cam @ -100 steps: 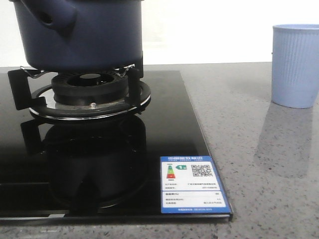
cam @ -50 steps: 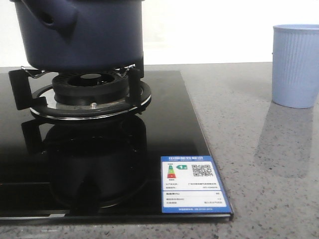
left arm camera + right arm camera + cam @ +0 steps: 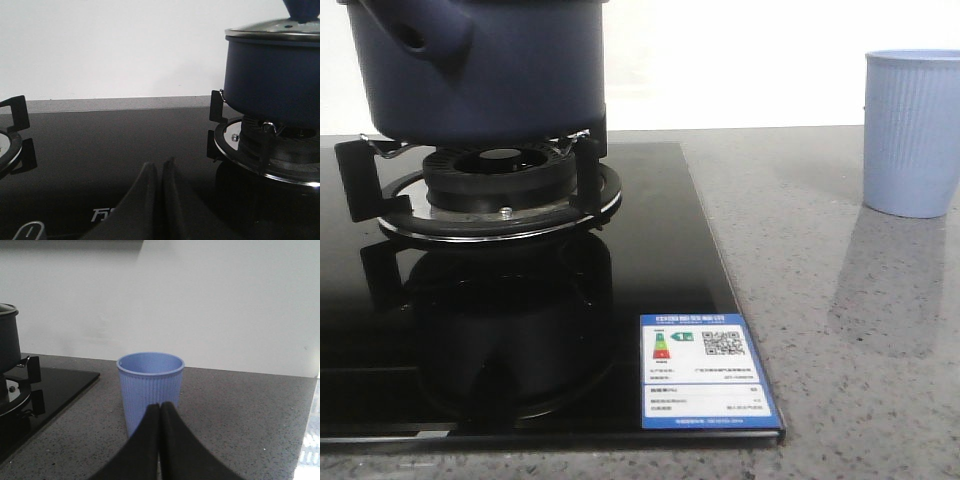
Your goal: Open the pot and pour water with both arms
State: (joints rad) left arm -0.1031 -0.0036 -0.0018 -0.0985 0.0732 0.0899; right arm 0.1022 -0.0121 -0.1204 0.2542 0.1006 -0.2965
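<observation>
Pot [image 3: 480, 65]: we see a wide, matte navy-blue pot with a stubby hollow handle socket, sitting on the burner stand [image 3: 495, 190] of a black glass hob [image 3: 650, 250].
Lid [image 3: 272, 30]: glass with a steel rim, on the pot.
Cup [image 3: 912, 132]: light blue, ribbed, on the grey worktop [image 3: 850, 300], well apart from the pot.
Left gripper [image 3: 161, 167]: jaws pressed together, holding nothing.
Right gripper [image 3: 160, 410]: jaws pressed together, near the cup.

Energy label [image 3: 705, 372] on cooktop [image 3: 650, 250], text unreadable

The grey speckled table [image 3: 840, 300] carries a black glass hob [image 3: 650, 260] on its left and a light blue ribbed cup [image 3: 912, 132] on its right.
</observation>
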